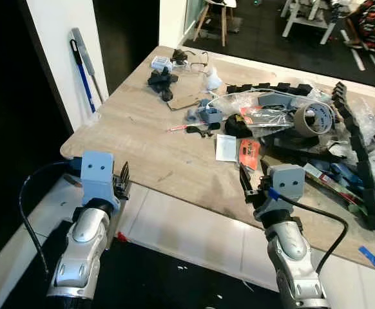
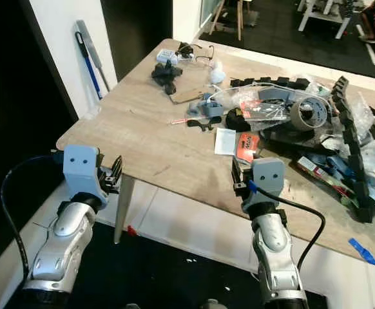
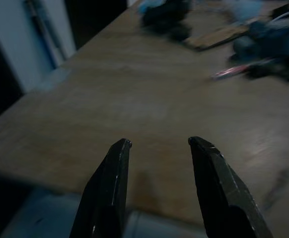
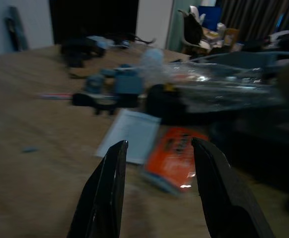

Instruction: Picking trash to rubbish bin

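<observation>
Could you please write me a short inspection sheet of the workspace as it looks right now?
Surface: wooden table, its near left part bare, the right side crowded.
Job's things: orange packet and white paper lie side by side near the front edge; rubbish bin: nothing seen.
Clutter: tape roll, clear plastic bags, black segmented chain, small grey and black parts, glasses.
Grippers: left gripper open, at the table's near left corner; right gripper open, pointed at the orange packet, short of it.
Cables: black cable loops by the left arm; another by the right arm.
Surroundings: blue-handled tool leaning on the white wall; chairs beyond the table.
</observation>
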